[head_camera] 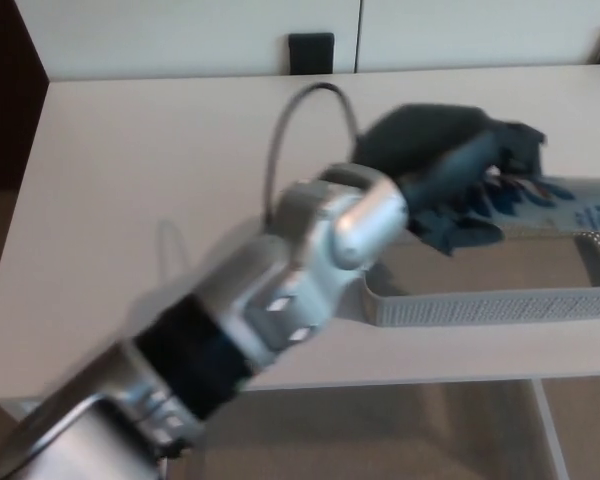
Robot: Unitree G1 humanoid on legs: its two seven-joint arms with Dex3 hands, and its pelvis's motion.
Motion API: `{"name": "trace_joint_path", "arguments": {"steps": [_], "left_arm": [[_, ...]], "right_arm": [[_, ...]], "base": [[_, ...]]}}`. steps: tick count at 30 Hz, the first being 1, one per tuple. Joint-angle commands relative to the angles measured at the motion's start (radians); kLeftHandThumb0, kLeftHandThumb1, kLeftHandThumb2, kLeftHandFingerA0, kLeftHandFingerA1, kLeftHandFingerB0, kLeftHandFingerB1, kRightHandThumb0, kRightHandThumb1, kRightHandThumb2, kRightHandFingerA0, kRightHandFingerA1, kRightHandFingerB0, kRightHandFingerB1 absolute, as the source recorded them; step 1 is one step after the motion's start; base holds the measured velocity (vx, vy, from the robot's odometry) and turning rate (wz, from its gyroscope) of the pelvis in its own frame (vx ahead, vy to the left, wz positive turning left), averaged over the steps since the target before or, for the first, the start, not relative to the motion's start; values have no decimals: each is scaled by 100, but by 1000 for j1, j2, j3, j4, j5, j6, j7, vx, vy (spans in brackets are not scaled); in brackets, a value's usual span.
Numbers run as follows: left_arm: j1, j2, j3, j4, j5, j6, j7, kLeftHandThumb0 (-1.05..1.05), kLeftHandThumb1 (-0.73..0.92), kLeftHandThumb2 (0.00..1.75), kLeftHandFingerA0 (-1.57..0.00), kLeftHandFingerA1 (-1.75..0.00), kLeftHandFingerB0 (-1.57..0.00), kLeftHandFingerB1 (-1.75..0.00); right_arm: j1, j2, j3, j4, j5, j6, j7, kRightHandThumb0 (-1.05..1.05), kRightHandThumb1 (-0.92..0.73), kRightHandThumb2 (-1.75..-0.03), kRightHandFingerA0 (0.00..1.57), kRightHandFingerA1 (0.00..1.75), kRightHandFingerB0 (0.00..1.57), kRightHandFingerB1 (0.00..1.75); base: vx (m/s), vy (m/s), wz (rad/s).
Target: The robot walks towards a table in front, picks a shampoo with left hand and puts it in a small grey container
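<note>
Shampoo (585,205) at the container's edge, drop not yet made

From where I stood, the placing step was in hand. The left hand (450,175) reached across the table (130,180) with its black fingers wrapped round one end of the shampoo, a pale bottle with blue marks, though blur made the grip hard to read closely. The bottle hung level over the far rim of the grey container (480,306), not yet inside it. I judged the next move called for bringing the bottle toward the container's middle and lowering it before letting go. A dark cable (298,115) looped above the wrist. A dark block (311,52) stood beyond the table. Only the far rim looked likely to catch the bottle. The right hand was out of sight.
</note>
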Motion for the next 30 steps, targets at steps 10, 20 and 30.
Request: {"name": "trace_joint_path", "arguments": {"steps": [10, 20, 30], "left_arm": [[-114, -164, 26, 241, 68, 72, 12, -13, 70, 62, -82, -166, -63, -145], [-93, -154, 76, 267, 67, 74, 49, -17, 66, 62, -82, -159, -70, -124], [-79, -122, 81, 181, 65, 290, -173, -86, 48, 88, 0, 0, 0, 0]], "right_arm": [[-28, 9, 22, -9, -20, 5, -7, -32, -68, -61, 65, 45, 58, 40], [-46, 13, 38, -5, -33, 11, -9, -30, -69, -61, 67, 45, 55, 40], [-45, 19, 31, -3, -30, 9, -11, -29, -69, -61, 67, 46, 58, 41]], "base": [[0, 0, 0], [0, 0, 0], [0, 0, 0]]}}
